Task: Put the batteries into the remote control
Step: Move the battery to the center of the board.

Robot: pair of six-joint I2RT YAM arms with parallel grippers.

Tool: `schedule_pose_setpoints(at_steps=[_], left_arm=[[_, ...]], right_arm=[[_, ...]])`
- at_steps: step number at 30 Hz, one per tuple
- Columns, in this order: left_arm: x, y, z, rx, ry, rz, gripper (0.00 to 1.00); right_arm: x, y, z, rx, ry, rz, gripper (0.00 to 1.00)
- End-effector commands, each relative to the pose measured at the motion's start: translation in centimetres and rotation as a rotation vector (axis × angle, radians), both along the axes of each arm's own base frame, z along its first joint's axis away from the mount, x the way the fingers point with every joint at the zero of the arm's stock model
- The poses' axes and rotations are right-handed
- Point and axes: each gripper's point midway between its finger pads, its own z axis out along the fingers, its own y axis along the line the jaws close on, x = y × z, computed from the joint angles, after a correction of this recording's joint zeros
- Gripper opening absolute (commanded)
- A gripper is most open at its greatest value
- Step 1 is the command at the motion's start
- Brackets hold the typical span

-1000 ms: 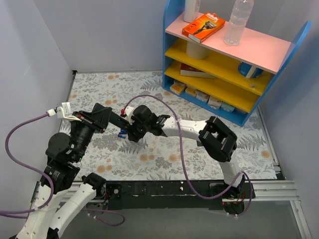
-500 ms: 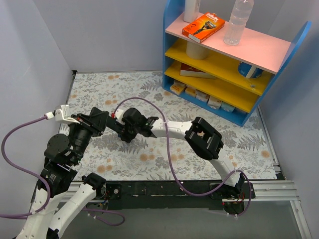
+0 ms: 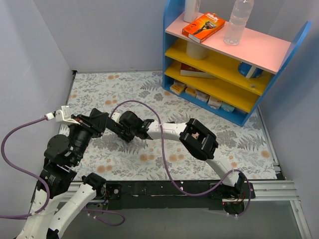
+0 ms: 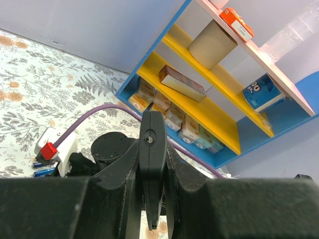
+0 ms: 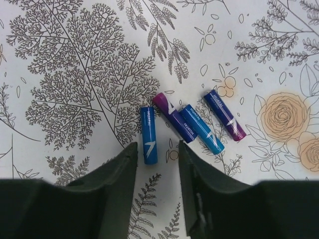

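Observation:
My left gripper (image 4: 152, 172) is shut on the slim black remote control (image 4: 152, 132), held edge-on between the jaws. In the top view the left gripper (image 3: 104, 113) sits at the left of the mat. My right gripper (image 5: 157, 159) is open just above the floral mat, its fingers (image 5: 117, 184) on either side of the lower end of a blue battery (image 5: 148, 142). Three more batteries lie beside it: a purple-blue one (image 5: 172, 117), a blue one (image 5: 202, 129) and a purple one (image 5: 224, 115). In the top view the right gripper (image 3: 128, 132) hides the batteries.
A blue shelf unit (image 3: 172, 45) with pink and yellow boards stands at the back right, holding boxes, a roll and a bottle (image 3: 238, 20). Purple cables (image 3: 164, 149) loop over both arms. The two grippers are close together. Grey walls close in on the left and back.
My right arm has swung left toward the left gripper and now covers the batteries in the top view. The left gripper with the remote has shifted slightly.

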Motion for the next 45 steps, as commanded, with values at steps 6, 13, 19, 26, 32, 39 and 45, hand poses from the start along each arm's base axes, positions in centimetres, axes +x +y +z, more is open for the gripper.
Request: schedule_pose_setpoints(at_steps=[6, 13, 19, 26, 32, 39, 45], left_arm=[[-0.5, 0.6, 0.3, -0.006, -0.017, 0.018, 0.00], [0.0, 0.4, -1.3, -0.022, -0.004, 0.021, 0.00], [0.6, 0.0, -3.1, -0.022, 0.021, 0.017, 0.00], [1.4, -0.5, -5.0, -0.010, 0.053, 0.013, 0.00], [2.0, -1.0, -6.1, 0.000, 0.069, 0.004, 0.00], [2.5, -1.5, -6.7, 0.010, 0.084, -0.008, 0.00], [2.7, -1.5, -6.8, 0.017, 0.085, -0.001, 0.00]], right_arm=[[-1.1, -2.9, -0.3, -0.108, -0.084, 0.012, 0.22], [-4.5, -11.4, -0.8, -0.252, 0.011, -0.053, 0.14], [-8.1, -20.2, -3.1, -0.430, 0.195, -0.211, 0.13], [-10.7, -26.5, -3.4, -0.564, 0.323, -0.330, 0.18], [-11.6, -28.5, -3.2, -0.628, 0.403, -0.341, 0.31], [-10.0, -27.0, -2.9, -0.620, 0.413, -0.321, 0.48], [-8.0, -24.9, -2.2, -0.588, 0.407, -0.307, 0.49]])
